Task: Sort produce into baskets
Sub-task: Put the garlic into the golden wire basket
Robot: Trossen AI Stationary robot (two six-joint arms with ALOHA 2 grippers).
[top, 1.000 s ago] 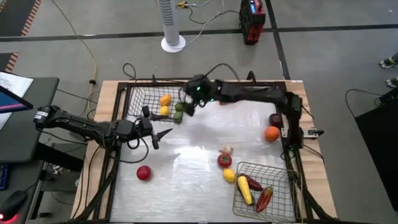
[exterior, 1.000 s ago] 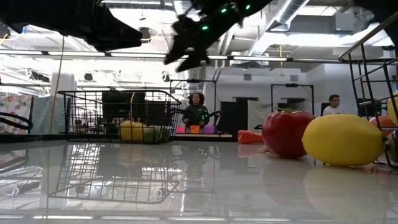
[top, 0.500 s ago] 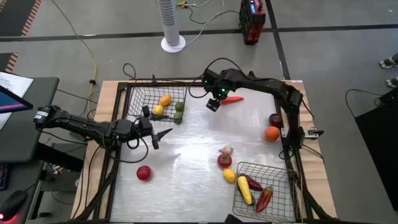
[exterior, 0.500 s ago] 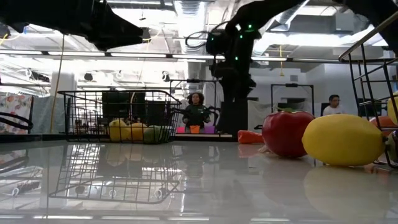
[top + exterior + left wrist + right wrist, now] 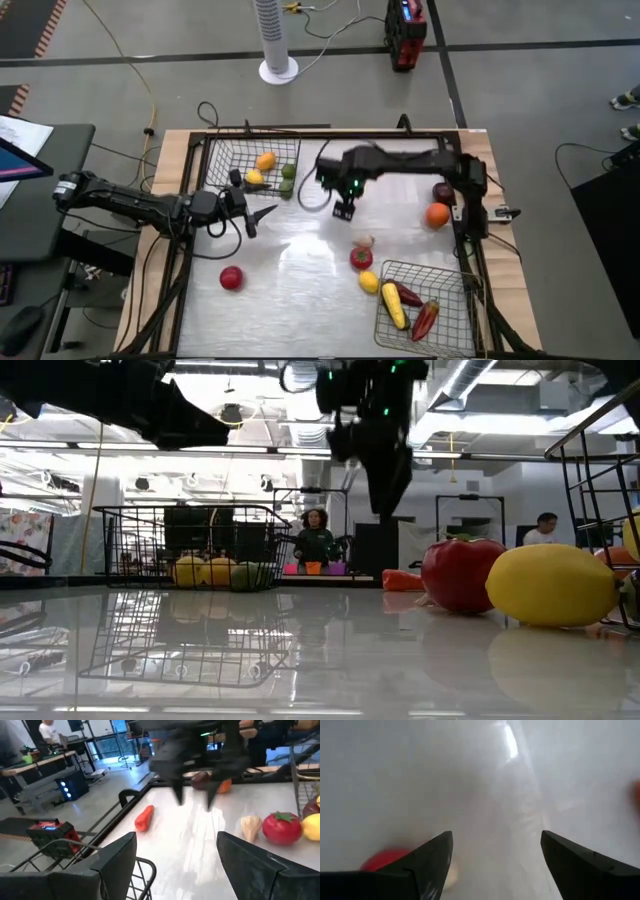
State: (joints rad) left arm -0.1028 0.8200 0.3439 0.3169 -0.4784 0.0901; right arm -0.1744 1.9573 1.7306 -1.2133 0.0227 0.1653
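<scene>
My right gripper hangs open and empty over the middle of the table, fingers pointing down; it also shows in the left wrist view. Near it lie a white garlic, a red tomato and a lemon. My left gripper is open and empty at the table's left, just near of the far-left basket, which holds orange, yellow and green fruits. A red ball, an orange and a dark purple piece rest on the table. A red-orange long piece lies near the far edge.
The near-right basket holds a long yellow piece and long red and purple ones. The right arm spans the table's far right. People show in the room behind the table. Bare tabletop lies between the two grippers.
My right gripper has gone from the far-left basket toward the table's right, then toward the near edge, and now stands over the table's middle with its fingers pointing down. My left arm has kept still.
</scene>
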